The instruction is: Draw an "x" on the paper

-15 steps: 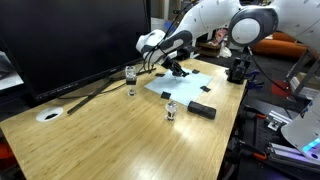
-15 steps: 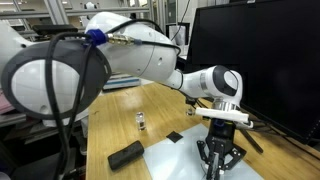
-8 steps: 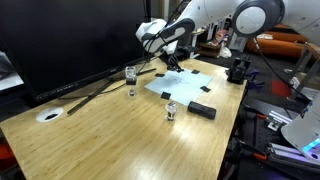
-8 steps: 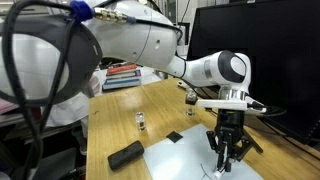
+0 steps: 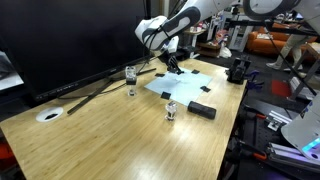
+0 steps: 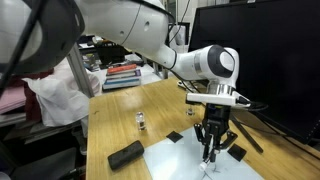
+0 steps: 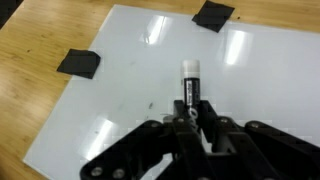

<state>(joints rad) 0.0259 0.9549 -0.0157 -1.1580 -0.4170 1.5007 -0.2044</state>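
Tool (image 7: 190, 118): pressed together on a dark marker (image 7: 190, 88), one finger on each side of the barrel. The marker's white end (image 7: 190, 68) sticks out beyond the fingertips.
Tool position: pointed down over the paper (image 7: 255, 90) in both exterior views (image 5: 172, 65) (image 6: 210, 152), above the part of the sheet nearest the monitor (image 5: 70, 40).
Marker contact: I cannot tell whether the tip touches the sheet; in an exterior view it sits very close to the surface.
Paper: lying flat on the wooden counter (image 5: 110, 140), a pale sheet (image 5: 190, 86) near the counter's far end, also seen at the bottom edge of an exterior view (image 6: 180, 166).
Tape pieces: black, along the sheet's edges; two show in the wrist view (image 7: 79, 63) (image 7: 213, 14).
Marks on paper: a few dark strokes under the gripper; glare patches cover part of the sheet in the wrist view.
Glass (image 5: 131, 76): small, upright, beside the paper on the monitor side, apart from it.
Second glass (image 5: 171, 110): small, upright, just off the paper's near edge.
Black block (image 5: 203, 110): lying on the counter near the second glass, also visible from the opposite side (image 6: 126, 155).
White disc (image 5: 48, 115): round with a dark centre, well apart from the paper, towards the counter's other end.
Arm (image 6: 150, 50): white, reaching in from above.
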